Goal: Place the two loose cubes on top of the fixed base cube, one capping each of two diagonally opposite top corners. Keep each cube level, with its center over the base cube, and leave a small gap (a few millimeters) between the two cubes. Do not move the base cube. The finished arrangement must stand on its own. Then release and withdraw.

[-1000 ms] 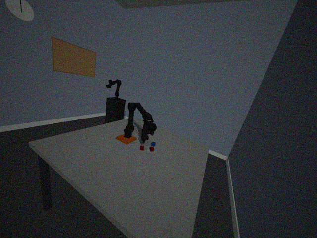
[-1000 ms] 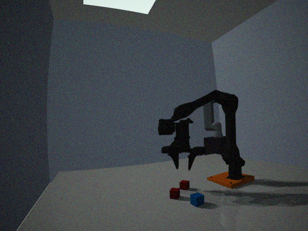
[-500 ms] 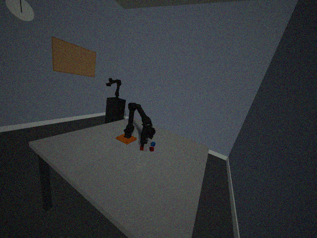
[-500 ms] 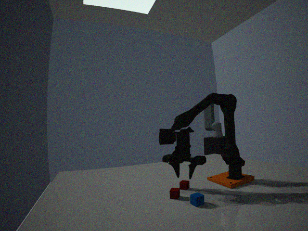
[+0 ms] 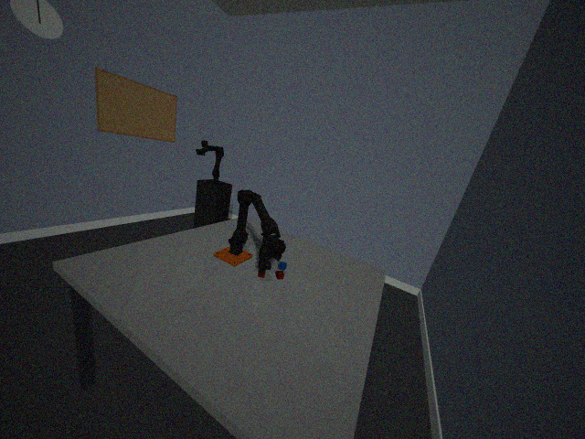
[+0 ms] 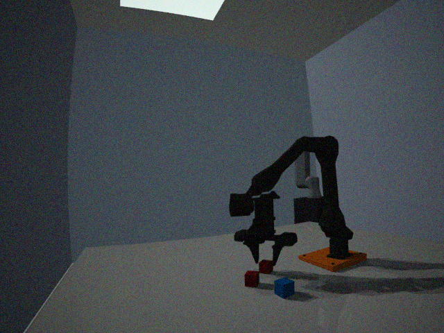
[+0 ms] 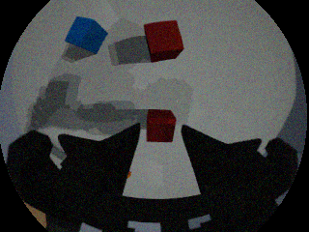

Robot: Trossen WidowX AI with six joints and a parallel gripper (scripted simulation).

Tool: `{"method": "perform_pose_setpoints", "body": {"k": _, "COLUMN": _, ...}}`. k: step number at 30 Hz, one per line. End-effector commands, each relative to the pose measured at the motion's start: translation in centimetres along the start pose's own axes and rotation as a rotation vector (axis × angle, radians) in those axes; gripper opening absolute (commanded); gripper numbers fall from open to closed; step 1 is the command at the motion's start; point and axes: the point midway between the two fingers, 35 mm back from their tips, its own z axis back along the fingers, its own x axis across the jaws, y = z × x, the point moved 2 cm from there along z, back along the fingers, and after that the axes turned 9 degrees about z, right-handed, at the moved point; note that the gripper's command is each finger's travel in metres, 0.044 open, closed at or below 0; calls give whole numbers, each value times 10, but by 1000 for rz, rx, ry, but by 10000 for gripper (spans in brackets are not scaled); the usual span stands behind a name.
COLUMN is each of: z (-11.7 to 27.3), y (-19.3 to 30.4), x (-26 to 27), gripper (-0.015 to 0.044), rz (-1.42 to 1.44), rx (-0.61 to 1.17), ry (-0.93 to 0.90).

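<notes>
My gripper (image 5: 263,269) (image 6: 266,263) (image 7: 161,127) is open and points down, its fingertips on either side of the top of a red cube (image 5: 260,274) (image 6: 266,268) (image 7: 160,133). Gaps show between this cube and both fingers in the wrist view. A second red cube (image 5: 280,274) (image 6: 251,279) (image 7: 164,41) stands on the table, apart from the gripper. A blue cube (image 5: 282,265) (image 6: 284,288) (image 7: 86,35) stands near the second red cube, turned at an angle to it and not touching it. Nothing lies on top of any cube.
The arm stands on an orange base plate (image 5: 233,258) (image 6: 332,265) on the grey table (image 5: 245,340) (image 6: 150,286). Behind the table, another arm (image 5: 217,163) (image 6: 313,186) stands on a dark block (image 5: 212,202) (image 6: 306,210). The arm's shadow falls across the table.
</notes>
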Motion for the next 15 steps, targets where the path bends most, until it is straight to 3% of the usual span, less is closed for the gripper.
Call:
{"method": "perform_pose_setpoints", "body": {"k": 1, "z": -7, "y": 0, "x": 1, "gripper": 265, "rz": 7, "rx": -1, "ry": -7}}
{"method": "perform_pose_setpoints", "body": {"k": 3, "z": -8, "y": 0, "x": 1, "gripper": 265, "rz": 7, "rx": -1, "ry": -7}}
{"method": "perform_pose_setpoints", "body": {"k": 9, "z": -8, "y": 0, "x": 1, "gripper": 107, "rz": 7, "rx": -1, "ry": -7}}
{"method": "perform_pose_setpoints", "body": {"k": 15, "z": -3, "y": 0, "x": 0, "gripper": 105, "rz": 7, "rx": -1, "ry": -7}}
